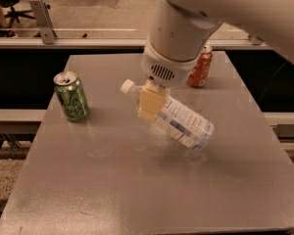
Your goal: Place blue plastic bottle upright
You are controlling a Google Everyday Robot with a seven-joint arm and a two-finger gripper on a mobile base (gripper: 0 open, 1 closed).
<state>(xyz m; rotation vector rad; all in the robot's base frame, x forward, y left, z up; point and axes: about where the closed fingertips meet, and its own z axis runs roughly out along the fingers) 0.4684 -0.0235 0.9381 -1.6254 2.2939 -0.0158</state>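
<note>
Your gripper (150,102) is clamping the blue plastic bottle (186,125) near its neck mid-tabletop, holding it tilted, cap pointing toward the far-left corner.

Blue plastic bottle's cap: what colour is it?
White cap, clearest in the camera view; the gripper holds the blue plastic bottle just beside it.

Warm light, faint table (137,195) glare, soft shadow under bottle (185,125) in tool (149,104), mid-table
</note>
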